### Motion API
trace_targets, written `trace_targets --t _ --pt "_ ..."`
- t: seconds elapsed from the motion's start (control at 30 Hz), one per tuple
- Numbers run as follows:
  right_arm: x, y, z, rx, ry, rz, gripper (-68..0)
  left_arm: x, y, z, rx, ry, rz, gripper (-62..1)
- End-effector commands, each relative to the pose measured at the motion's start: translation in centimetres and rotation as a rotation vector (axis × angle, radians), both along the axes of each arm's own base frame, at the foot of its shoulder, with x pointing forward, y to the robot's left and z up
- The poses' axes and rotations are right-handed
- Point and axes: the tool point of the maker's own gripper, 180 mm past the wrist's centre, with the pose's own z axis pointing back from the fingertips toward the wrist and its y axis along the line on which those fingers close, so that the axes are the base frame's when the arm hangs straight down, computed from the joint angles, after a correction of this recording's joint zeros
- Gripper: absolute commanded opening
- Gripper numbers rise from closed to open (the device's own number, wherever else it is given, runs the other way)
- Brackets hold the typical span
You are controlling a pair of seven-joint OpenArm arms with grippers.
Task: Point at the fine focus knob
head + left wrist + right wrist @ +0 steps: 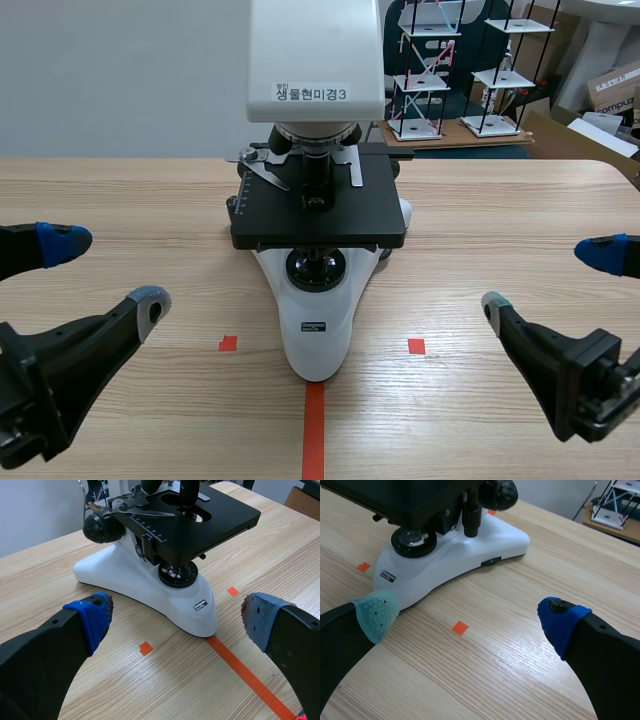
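At bench (500, 230) centre: microscope (315, 250) likely heavy, rigid; fine focus knob (100, 527) probably turns easily, so tip-touch only. Left gripper (175, 614), right gripper (467, 616): fingers apart, empty.

Left tool (104, 273), right tool (550, 278): both agape.

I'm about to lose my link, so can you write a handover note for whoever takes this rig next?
Left end effector: open, empty.
Right end effector: open, empty.
Between them, untouched, stands the white microscope with black stage, with black round focus knobs on both its sides.
Done: nothing pointed at yet.
Left: point at the fine focus knob.
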Motion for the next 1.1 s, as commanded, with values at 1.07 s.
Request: trace_targets --t 1.07 --pt "0.48 -0.07 0.91 -0.006 -0.033 0.006 -7.2 0.07 -0.03 0.54 -0.018 -0.015 0.003 -6.9"
